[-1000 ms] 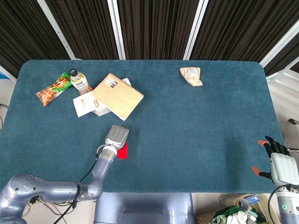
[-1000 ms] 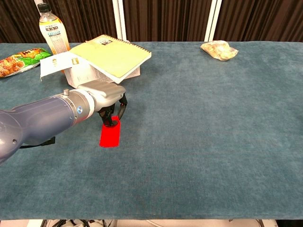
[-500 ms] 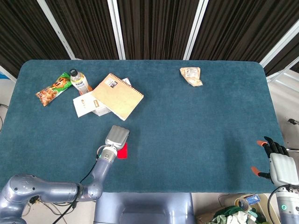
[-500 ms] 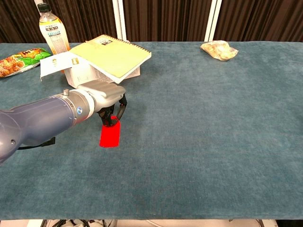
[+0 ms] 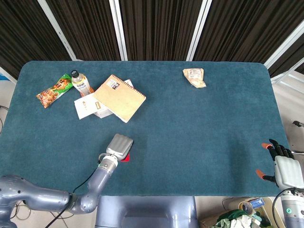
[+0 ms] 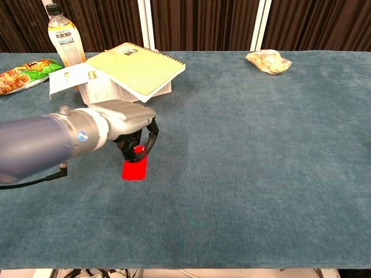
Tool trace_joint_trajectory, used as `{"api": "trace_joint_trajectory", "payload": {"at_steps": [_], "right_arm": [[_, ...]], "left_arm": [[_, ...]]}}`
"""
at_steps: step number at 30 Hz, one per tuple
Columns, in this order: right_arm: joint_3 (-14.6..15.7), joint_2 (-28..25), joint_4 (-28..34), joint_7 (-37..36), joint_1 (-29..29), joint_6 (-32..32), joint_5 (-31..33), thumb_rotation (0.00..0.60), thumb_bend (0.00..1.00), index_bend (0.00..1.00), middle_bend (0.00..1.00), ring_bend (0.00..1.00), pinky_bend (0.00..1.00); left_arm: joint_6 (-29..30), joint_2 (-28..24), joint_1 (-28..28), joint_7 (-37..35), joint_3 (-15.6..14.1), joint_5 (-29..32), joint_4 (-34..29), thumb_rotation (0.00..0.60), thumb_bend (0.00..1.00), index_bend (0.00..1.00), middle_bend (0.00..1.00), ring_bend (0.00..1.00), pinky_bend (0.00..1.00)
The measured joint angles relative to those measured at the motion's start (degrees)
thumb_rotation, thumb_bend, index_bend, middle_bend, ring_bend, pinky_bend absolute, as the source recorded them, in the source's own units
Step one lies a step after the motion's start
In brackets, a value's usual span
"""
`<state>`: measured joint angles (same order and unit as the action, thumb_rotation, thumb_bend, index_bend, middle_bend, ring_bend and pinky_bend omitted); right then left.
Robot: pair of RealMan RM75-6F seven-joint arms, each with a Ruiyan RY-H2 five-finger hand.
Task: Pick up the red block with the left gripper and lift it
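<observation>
We see a teal felt-covered table (image 5: 199,137) with rounded far corners, dark pleated curtains (image 5: 156,28) behind it, split by white posts (image 5: 118,28).

Your notebook (image 5: 119,98) lies on the box (image 5: 90,107) at the worktop's (image 5: 199,133) far left, bottle (image 5: 80,83) and snack bag (image 5: 54,90) to its left; the wrapped packet (image 5: 194,77) sits far right.

Lab-style test rig: teal felt-covered counter (image 5: 199,123), dark pleated curtains with white metal frame struts (image 5: 118,28) behind, loose cables (image 5: 61,216) under the front edge.
</observation>
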<state>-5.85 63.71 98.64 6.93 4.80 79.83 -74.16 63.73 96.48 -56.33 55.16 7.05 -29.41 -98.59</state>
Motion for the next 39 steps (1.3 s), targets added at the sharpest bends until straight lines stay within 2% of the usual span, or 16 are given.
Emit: {"api": "trace_joint_trajectory", "payload": {"at_steps": [7, 11, 14, 25, 32, 39], "right_arm": [[-0.1, 0.1, 0.0, 0.3, -0.1, 0.2, 0.2, 0.600, 0.06, 0.26, 0.10, 0.14, 0.15], [-0.1, 0.2, 0.0, 0.5, 0.0, 0.2, 0.2, 0.600, 0.06, 0.26, 0.10, 0.14, 0.15], [-0.1, 0.2, 0.0, 0.6, 0.0, 0.2, 0.2, 0.600, 0.06, 0.26, 0.10, 0.14, 0.15], [-0.1, 0.3, -0.1, 0.9, 0.0, 0.3, 0.2, 0.600, 0.06, 0.26, 0.10, 0.14, 0.15], [0.1, 0.3, -0.2, 1.1, 0.0, 0.3, -0.2, 0.600, 0.06, 0.26, 0.10, 0.14, 0.15], [0.0, 0.3, -0.2, 1.0, 0.1, 0.2, 0.0, 0.600, 0.06, 0.26, 0.10, 0.14, 0.15]], "left_arm": [[3.7, -9.0, 1.1, -0.6, 0.3, -2.3, -14.3, 0.600, 0.53, 0.66, 1.00, 1.00, 0.96], [5.7, -13.4, 0.8, -1.7, 3.6, -3.2, -20.1, 0.600, 0.53, 0.66, 1.00, 1.00, 0.96], [6.3, -14.6, -0.3, -2.0, 6.1, -1.5, -21.7, 0.600, 0.53, 0.66, 1.00, 1.00, 0.96], [9.3, -13.7, -8.1, 0.8, 14.0, 8.8, -20.9, 0.600, 0.53, 0.66, 1.00, 1.00, 0.96], [15.2, -11.2, -16.4, 7.4, 19.0, 20.2, -17.7, 0.600, 0.53, 0.66, 1.00, 1.00, 0.96], [20.9, -10.0, -22.2, 11.8, 24.8, 28.3, -14.3, 0.600, 0.53, 0.66, 1.00, 1.00, 0.96]]}}
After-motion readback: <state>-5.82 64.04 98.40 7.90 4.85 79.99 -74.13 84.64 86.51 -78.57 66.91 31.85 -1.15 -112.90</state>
